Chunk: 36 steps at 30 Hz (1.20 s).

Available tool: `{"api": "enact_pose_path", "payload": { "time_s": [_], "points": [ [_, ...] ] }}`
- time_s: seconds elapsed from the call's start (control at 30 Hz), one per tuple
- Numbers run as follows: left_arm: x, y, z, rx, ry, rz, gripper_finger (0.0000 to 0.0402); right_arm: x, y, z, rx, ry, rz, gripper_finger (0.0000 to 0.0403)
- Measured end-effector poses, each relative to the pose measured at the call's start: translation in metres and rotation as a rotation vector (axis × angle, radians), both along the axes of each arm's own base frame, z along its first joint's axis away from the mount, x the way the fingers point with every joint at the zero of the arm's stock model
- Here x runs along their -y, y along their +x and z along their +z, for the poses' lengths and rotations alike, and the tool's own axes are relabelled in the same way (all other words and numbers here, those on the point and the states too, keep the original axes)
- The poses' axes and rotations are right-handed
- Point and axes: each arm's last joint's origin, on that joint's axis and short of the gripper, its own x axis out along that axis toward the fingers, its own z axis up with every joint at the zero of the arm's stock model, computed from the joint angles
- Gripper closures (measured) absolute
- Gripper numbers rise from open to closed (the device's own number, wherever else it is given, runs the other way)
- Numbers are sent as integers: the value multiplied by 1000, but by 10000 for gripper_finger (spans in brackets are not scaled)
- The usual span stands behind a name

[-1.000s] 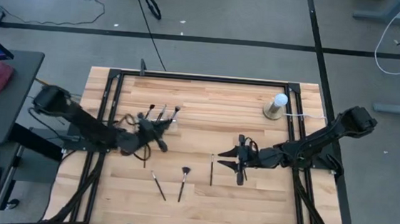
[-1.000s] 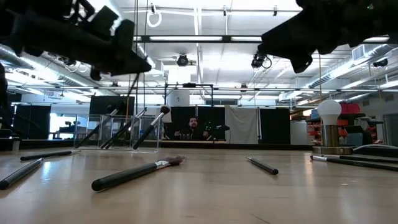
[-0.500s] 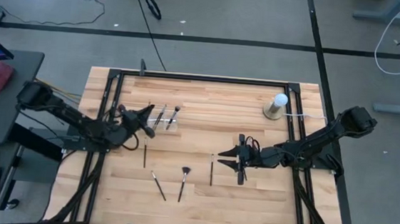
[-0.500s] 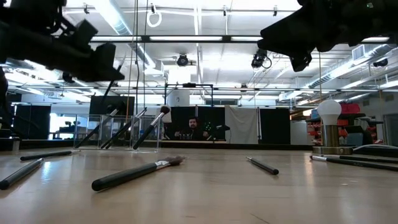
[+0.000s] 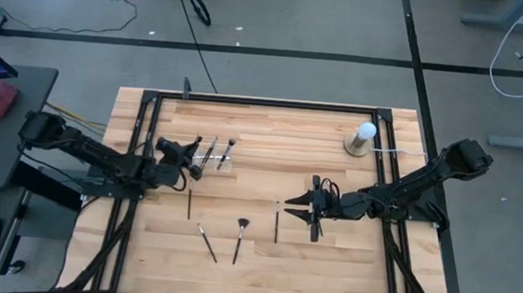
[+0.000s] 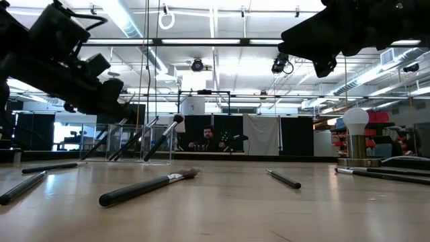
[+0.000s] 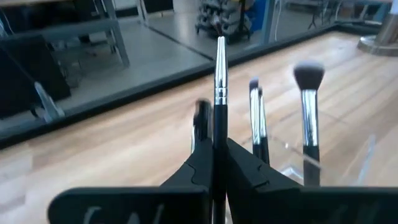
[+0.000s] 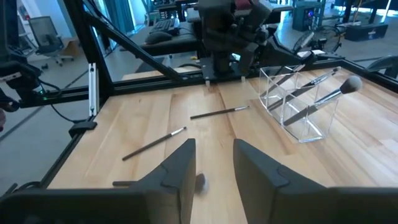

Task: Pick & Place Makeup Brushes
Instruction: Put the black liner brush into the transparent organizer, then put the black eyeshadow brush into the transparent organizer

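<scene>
The left gripper [image 5: 184, 151] has retreated from the clear holder [image 5: 214, 155], jaws clamped on a brush [image 7: 219, 93] pointing toward it. The right gripper [image 5: 306, 204], farther off, hangs with jaws apart.

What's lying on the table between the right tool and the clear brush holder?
In the right wrist view, loose brushes lie on bare wood between the right tool and the clear holder; the stretch is otherwise bare.
</scene>
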Motion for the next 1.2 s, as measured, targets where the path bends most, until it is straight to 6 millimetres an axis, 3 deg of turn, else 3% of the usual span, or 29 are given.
{"api": "enact_pose_path", "payload": {
  "time_s": [0.3, 0.67, 0.87, 1.2],
  "points": [
    [-3, 0, -5, -4, -88, -39, 366, 0, 0, 0, -1, 0, 0, 294],
    [-4, 1, -4, -3, -113, -36, 275, 0, 0, 0, -1, -1, 0, 294],
    [0, 20, 22, -25, -81, -149, 253, 0, 0, 0, -1, -1, -1, 294],
    [15, 49, 87, 52, -14, -317, 280, 0, 0, -2, -15, -11, 0, 294]
  ]
}}
